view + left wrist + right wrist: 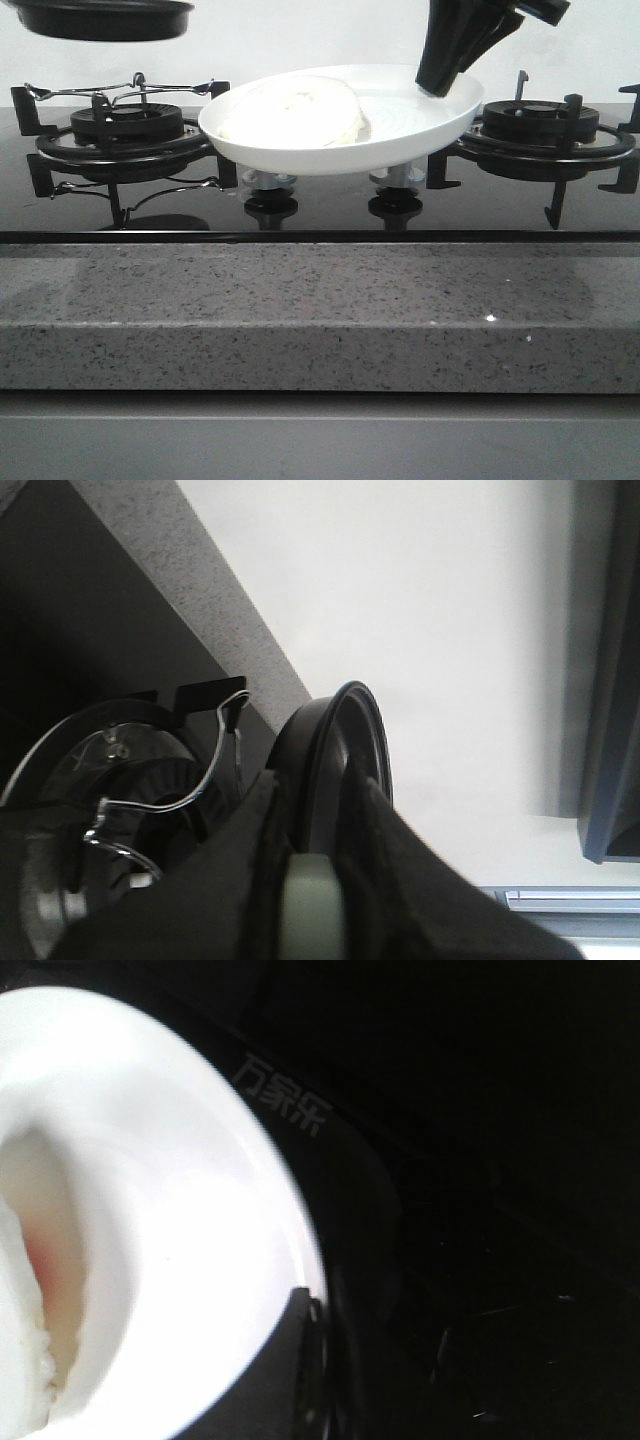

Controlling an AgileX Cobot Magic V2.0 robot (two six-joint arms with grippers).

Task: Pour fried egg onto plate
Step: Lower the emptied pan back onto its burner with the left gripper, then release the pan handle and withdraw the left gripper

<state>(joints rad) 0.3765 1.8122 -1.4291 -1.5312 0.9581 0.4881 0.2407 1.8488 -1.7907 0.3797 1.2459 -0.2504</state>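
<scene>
Stove: the flat glossy black cooktop (330,205) fills the back, with a speckled grey stone counter edge (320,310) in front. It has black round burner grates at 9 o'clock (125,130) and 3 o'clock (545,130) of the plate.

Plate: the wide, shallow, shiny white round plate (420,120) sits in the middle of the front view, lifted above the stove knobs and tipped a little. I think it is held up there so the egg lands safely.

Pan: the round black frying pan (100,18) hangs high at about 10 o'clock from the plate, well apart from it. It looks pulled away, so my guess is the pouring is done.

Right gripper: the black right gripper (440,85) comes down at 2 o'clock and pinches the plate's rim to keep it steady.

Left gripper: the dark left gripper (310,880) is pressed tight on the pan's handle, seen close in the left wrist view.

Egg: the small, flat, creamy-white fried egg (295,115) lies inside the plate, toward 9 o'clock. It looks soft and pale, and a faint orange spot shows in the right wrist view.
</scene>
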